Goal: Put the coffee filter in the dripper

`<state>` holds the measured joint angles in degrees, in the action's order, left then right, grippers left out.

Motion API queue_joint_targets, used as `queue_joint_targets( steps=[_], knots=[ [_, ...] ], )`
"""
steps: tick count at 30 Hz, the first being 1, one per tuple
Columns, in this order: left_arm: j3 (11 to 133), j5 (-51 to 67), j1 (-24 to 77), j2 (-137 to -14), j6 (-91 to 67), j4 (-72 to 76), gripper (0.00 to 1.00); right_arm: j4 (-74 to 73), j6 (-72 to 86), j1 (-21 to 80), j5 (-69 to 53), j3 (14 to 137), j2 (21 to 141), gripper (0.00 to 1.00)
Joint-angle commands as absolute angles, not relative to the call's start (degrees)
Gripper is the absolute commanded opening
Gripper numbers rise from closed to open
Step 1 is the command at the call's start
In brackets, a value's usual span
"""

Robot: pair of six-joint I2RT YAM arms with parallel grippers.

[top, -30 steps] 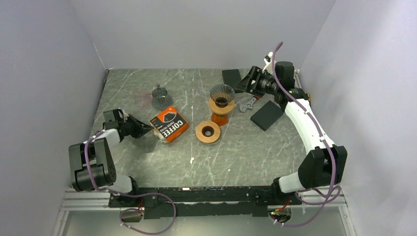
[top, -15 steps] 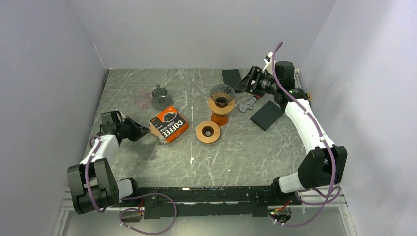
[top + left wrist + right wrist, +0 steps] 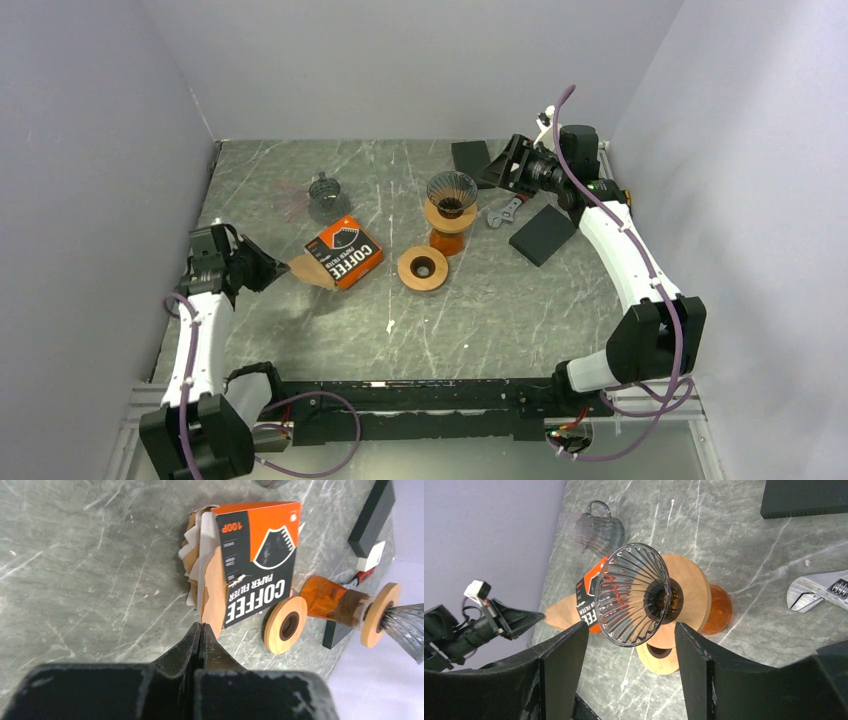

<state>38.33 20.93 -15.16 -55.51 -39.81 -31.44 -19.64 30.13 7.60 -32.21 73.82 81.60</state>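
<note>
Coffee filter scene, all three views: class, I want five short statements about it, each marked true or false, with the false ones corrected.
1. The left claw is shut on the edge of a brown filter at the open end of the box. True.
2. A filter sits in the dripper. False: its glass cone is empty.
3. The right claw is open. True.
4. The wrench lies on the left arm's side of the box. False: it lies on the right arm's side of the dripper.
5. A loose wooden ring lies flat on the table beside the box. True.
</note>
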Motion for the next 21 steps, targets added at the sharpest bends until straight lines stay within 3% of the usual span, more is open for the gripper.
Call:
queue_joint_targets(
  steps=[1,9,21],
  knots=[
    [43.7,18.0,-15.0,-50.3,-37.5,-37.7,0.0,-17.5,30.1,7.8,-32.5,74.9,79.7,0.68],
    [50.3,23.3,-14.9,-46.8,-31.1,-36.6,0.0,-17.2,30.6,7.9,-32.3,74.9,79.2,0.68],
    [53.5,37.3,-13.5,-51.7,-27.9,-25.1,0.0,-17.6,30.8,7.9,-31.9,75.6,78.5,0.69]
  ],
)
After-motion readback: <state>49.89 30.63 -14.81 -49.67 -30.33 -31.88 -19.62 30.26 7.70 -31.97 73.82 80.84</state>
